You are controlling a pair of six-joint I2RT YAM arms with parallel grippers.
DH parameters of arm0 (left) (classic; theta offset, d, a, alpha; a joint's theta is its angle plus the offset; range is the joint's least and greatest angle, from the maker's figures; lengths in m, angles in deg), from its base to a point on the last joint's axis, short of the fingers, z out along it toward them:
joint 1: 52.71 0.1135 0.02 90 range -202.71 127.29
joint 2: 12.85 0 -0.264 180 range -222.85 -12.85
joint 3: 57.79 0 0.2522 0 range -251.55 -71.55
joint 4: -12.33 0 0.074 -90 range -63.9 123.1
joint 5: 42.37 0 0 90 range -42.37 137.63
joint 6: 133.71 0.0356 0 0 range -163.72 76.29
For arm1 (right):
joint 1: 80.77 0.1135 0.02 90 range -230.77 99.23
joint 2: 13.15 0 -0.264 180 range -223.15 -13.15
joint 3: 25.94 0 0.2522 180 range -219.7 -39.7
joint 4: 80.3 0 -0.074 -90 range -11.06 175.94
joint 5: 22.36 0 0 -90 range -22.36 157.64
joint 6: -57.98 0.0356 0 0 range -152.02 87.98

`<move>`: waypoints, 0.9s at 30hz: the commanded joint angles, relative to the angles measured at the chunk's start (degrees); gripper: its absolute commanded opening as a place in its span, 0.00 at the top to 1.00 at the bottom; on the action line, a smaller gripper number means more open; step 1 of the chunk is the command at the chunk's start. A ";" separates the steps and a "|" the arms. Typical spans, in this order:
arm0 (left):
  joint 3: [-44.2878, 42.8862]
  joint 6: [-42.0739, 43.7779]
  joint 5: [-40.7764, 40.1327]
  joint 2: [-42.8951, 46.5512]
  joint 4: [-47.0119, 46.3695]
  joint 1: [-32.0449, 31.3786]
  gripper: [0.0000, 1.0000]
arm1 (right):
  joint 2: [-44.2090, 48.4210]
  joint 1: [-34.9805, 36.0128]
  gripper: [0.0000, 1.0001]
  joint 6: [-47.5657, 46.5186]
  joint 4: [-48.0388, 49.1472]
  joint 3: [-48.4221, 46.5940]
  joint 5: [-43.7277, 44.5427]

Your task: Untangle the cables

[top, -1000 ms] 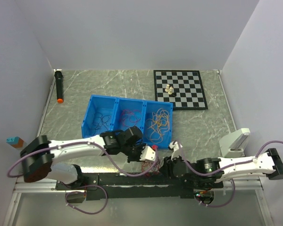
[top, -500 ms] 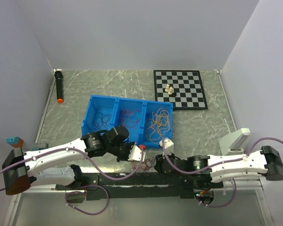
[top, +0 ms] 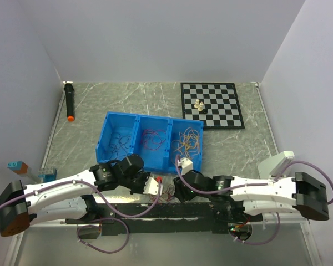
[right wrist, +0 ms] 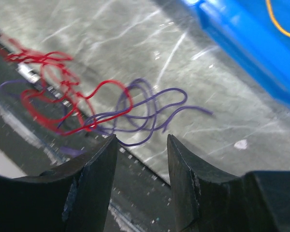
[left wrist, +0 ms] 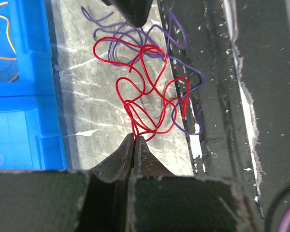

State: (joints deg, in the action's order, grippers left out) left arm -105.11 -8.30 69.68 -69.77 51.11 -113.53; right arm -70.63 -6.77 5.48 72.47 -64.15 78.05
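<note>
A small tangle of a red cable (left wrist: 145,92) and a purple cable (left wrist: 183,72) lies at the table's front edge, partly over the black rail; in the top view it (top: 167,192) sits between both grippers. My left gripper (left wrist: 134,137) is shut, its tips pinching a loop of the red cable; in the top view it (top: 157,187) is just left of the tangle. My right gripper (right wrist: 141,141) is open and empty, its jaws just short of the purple cable (right wrist: 150,104), the red cable (right wrist: 53,82) beyond; it (top: 178,191) is right of the tangle.
A blue three-part bin (top: 137,118) behind the grippers holds dark, red and yellow-orange cable bunches. A chessboard (top: 225,94) with a few pieces stands back right, a black marker (top: 70,101) back left, a white block (top: 277,165) right, small blocks (top: 16,166) far left.
Both grippers and the tangle between them have shifted left along the front edge. The left arm has drawn back to the left and the right arm has reached after it.
</note>
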 commanded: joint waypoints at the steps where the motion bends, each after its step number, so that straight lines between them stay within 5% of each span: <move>1: 1.21 2.90 -0.95 1.38 -3.13 0.26 0.99 | -4.57 -3.86 0.47 -1.72 2.57 -3.33 -5.40; 19: 4.91 7.56 -3.76 0.41 -5.59 0.52 0.99 | -13.98 -5.62 0.50 -5.77 3.45 -8.16 -8.39; 27: 5.08 8.18 -4.29 0.06 -6.82 0.96 0.99 | -13.20 -5.62 0.72 -8.58 5.39 -7.99 -9.98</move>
State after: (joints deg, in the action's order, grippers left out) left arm -100.00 -1.65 65.52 -69.69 46.43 -113.09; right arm -84.77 -12.04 -1.23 75.72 -70.18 68.59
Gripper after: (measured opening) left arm 0.022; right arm 0.346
